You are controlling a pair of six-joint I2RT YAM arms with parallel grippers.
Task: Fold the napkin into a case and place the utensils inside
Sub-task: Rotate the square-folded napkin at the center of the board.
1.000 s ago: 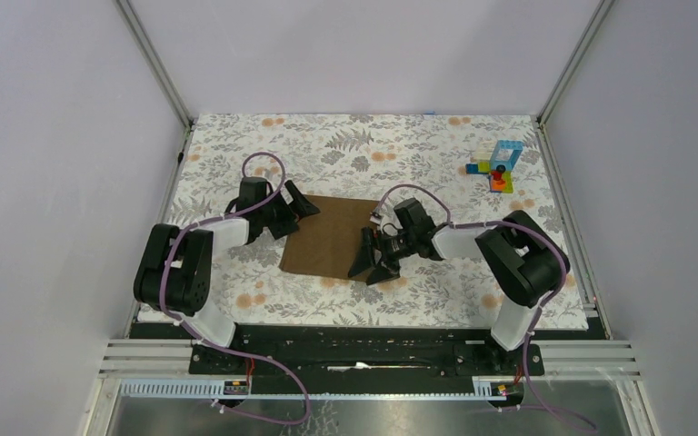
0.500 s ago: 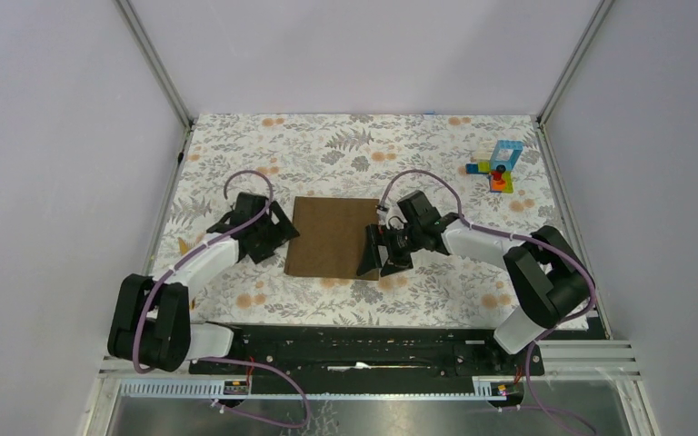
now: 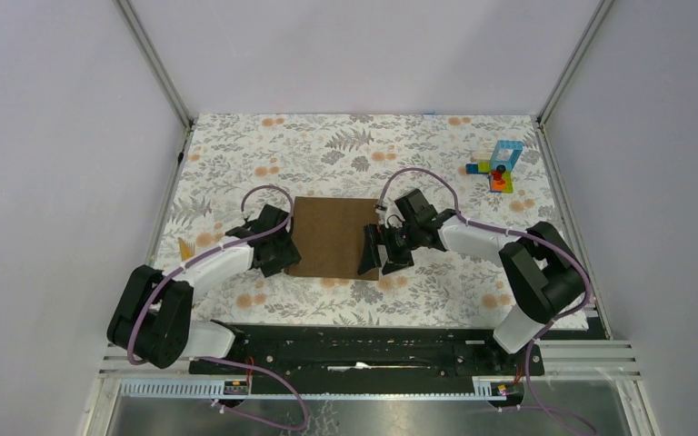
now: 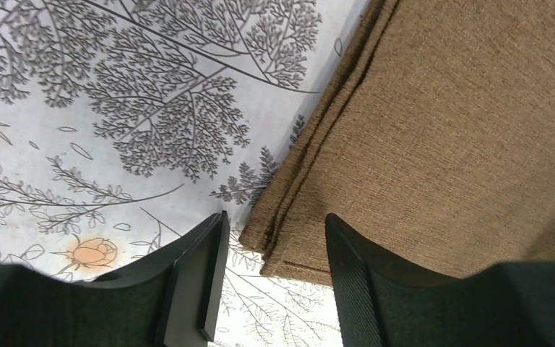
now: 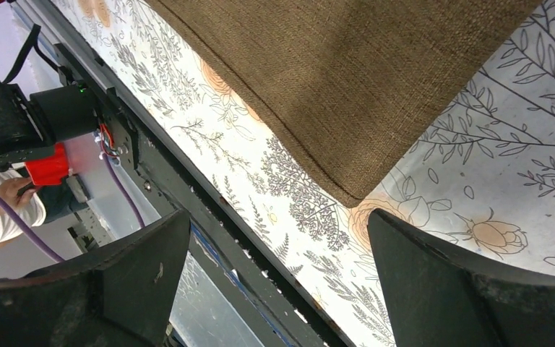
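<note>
The brown napkin (image 3: 332, 238) lies flat on the floral cover as a folded rectangle, and its left edge (image 4: 433, 123) shows stacked layers. My left gripper (image 3: 277, 256) sits at the napkin's near-left corner. In the left wrist view its jaws (image 4: 274, 282) stand apart around that corner without pinching it. My right gripper (image 3: 373, 252) hangs wide open by the near-right corner (image 5: 350, 191), with nothing between its fingers (image 5: 278, 215). Thin yellow-orange utensils (image 3: 184, 247) lie near the cover's left edge, outside the left arm.
A small stack of colourful toy blocks (image 3: 495, 166) stands at the back right. The black base rail (image 3: 363, 341) runs along the near edge, just below the right gripper. Frame posts and walls close in the sides.
The left gripper came down along the napkin's left side to its near-left corner, and its jaws narrowed. The napkin went from skewed to lying square. The right gripper barely shifted.
</note>
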